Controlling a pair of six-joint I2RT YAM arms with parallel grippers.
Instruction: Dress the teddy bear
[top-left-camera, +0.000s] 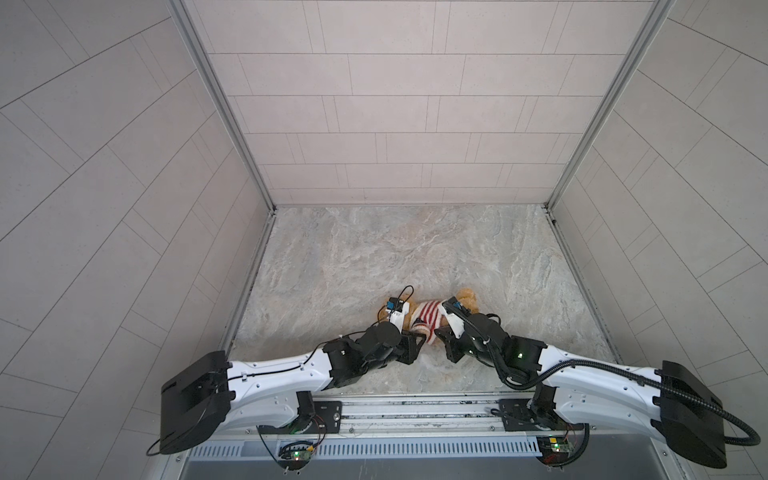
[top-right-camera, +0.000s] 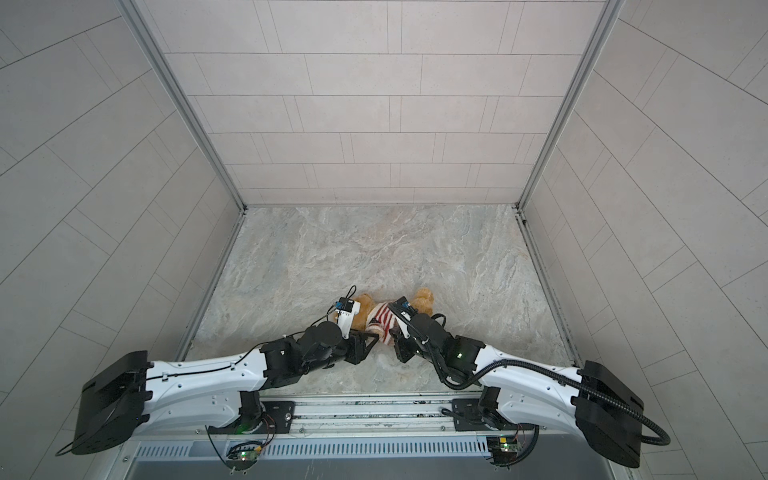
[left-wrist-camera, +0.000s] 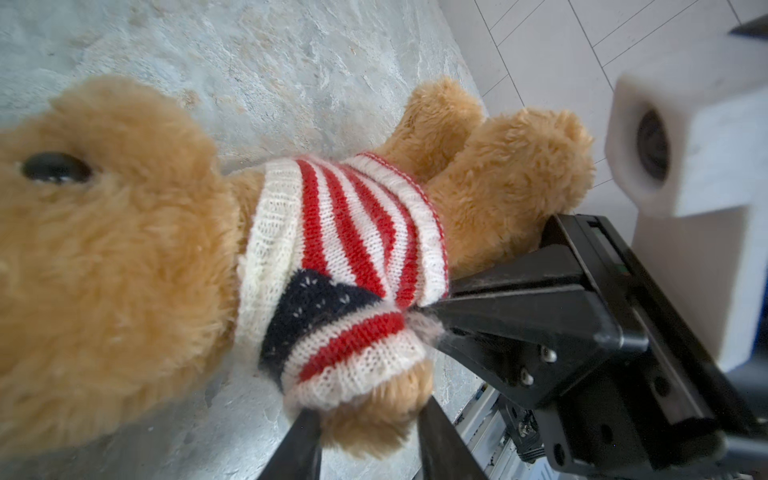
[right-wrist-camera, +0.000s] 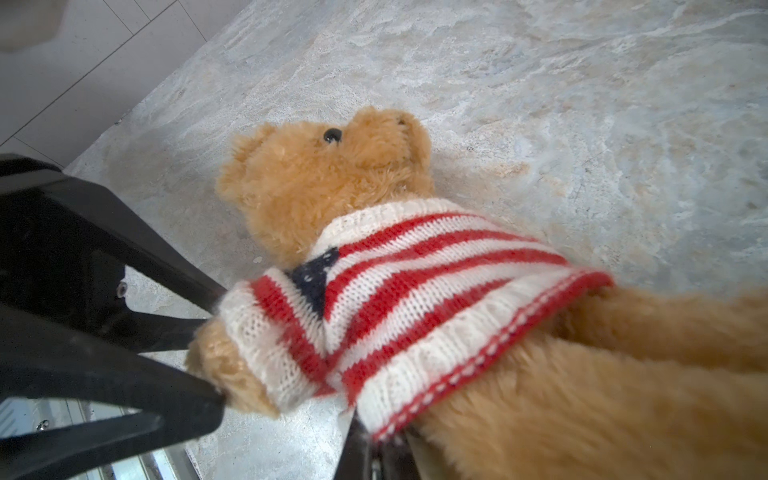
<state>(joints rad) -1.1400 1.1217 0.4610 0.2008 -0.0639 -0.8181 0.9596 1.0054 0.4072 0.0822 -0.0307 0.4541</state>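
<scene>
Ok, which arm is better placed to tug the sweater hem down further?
Right, probably: the right gripper is shut on the hem of the striped sweater, while the left gripper stands open around a paw of the teddy bear.

Fluffy golden-brown teddy bear (right-wrist-camera: 316, 183) lies on the table (right-wrist-camera: 582, 124), wearing a striped sweater (right-wrist-camera: 415, 291)

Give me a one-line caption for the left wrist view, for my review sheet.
Teddy bear lying in a striped sweater, left gripper open around one paw, right gripper pinching the hem.
</scene>
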